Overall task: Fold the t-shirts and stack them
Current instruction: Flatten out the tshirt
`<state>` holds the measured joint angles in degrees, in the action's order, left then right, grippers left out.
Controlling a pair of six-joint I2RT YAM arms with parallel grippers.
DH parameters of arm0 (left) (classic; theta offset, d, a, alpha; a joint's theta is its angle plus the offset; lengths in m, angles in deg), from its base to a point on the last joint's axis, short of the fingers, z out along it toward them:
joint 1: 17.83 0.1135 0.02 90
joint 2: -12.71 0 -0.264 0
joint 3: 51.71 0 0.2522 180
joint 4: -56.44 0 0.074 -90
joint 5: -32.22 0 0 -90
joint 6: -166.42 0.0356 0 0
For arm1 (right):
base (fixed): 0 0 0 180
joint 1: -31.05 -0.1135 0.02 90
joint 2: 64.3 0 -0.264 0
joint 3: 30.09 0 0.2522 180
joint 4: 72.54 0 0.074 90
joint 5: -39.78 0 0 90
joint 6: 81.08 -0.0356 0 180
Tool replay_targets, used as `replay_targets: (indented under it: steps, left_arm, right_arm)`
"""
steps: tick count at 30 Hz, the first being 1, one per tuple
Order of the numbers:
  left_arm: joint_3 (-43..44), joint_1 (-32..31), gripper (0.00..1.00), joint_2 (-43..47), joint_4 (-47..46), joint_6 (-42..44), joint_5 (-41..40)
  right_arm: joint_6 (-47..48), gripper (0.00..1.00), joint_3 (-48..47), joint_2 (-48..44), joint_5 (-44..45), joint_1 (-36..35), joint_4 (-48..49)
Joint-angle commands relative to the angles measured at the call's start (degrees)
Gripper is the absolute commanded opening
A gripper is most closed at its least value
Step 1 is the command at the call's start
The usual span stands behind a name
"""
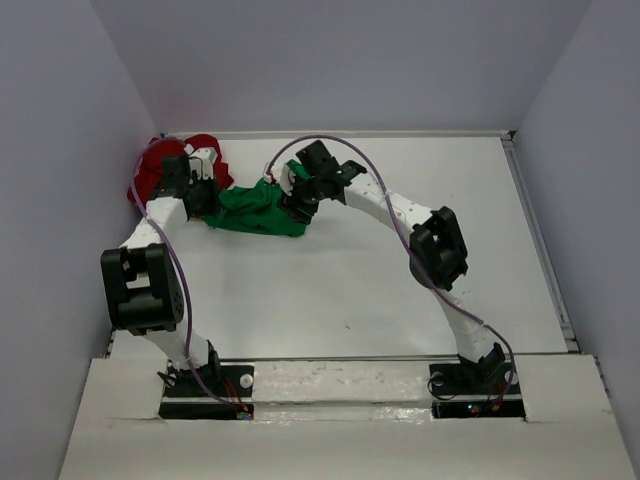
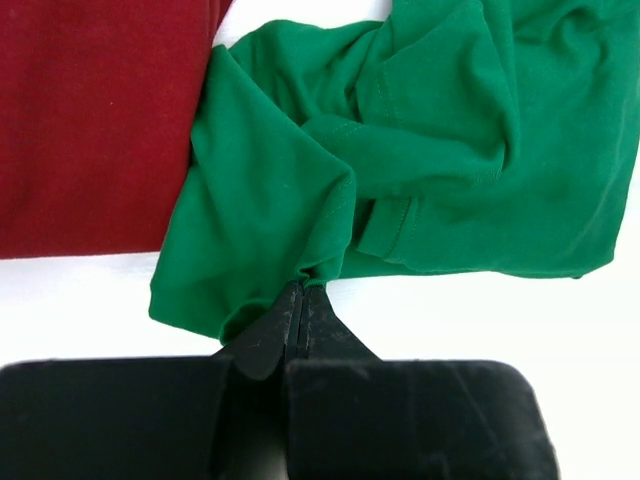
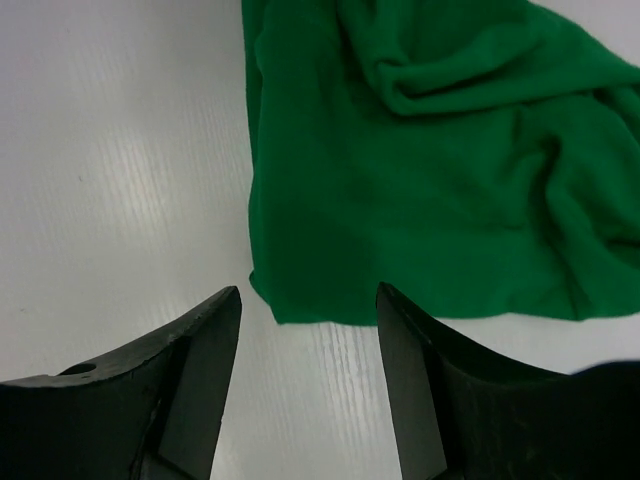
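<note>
The bright green t-shirt (image 1: 258, 210) lies bunched on the white table, far left of centre. A deep red t-shirt (image 1: 160, 165) is heaped behind it against the left wall. My left gripper (image 2: 302, 285) is shut, pinching a fold at the near edge of the green t-shirt (image 2: 400, 150), with the red t-shirt (image 2: 90, 120) heaped beside it on the left. My right gripper (image 3: 308, 295) hangs open just short of a corner of the green t-shirt (image 3: 420, 170), and bare table shows between its fingers. In the top view the right gripper (image 1: 293, 200) sits at the shirt's right end.
Grey walls close in the table (image 1: 400, 280) on the left, back and right. The red heap presses against the left wall near the back corner. A raised white ledge (image 1: 340, 385) with both arm bases runs along the near edge.
</note>
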<state>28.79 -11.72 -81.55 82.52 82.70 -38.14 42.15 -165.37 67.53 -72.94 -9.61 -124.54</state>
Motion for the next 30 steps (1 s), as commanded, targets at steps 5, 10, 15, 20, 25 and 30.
replay_targets:
  steps: [5,10,15,20,25,30]
  left_arm:
    - [-1.8,0.2,0.00,4.0,-2.4,1.3,-0.3]
    - [-1.8,0.2,0.00,3.3,-2.5,1.3,0.0]
    - [-1.9,0.2,0.00,3.6,-2.4,1.4,0.5]
    - [-2.3,0.2,0.00,3.9,-2.6,1.5,0.9]
    - [-2.0,0.2,0.00,3.3,-2.3,1.5,1.5]
    - [-1.9,0.2,0.00,2.9,-2.3,1.5,2.2]
  right_arm:
    - [3.8,0.66,-5.6,3.9,-6.6,-2.1,9.0]
    - [5.6,0.68,-6.3,6.0,-6.6,-3.6,10.3]
    - [9.2,0.70,-8.8,9.1,-5.5,-4.2,10.6]
    - [10.1,0.69,-15.4,13.5,-4.8,-4.7,11.8]
    - [10.1,0.68,-16.0,14.6,-4.5,-4.7,12.8]
    - [9.9,0.68,-12.7,13.7,-4.4,-4.7,12.8]
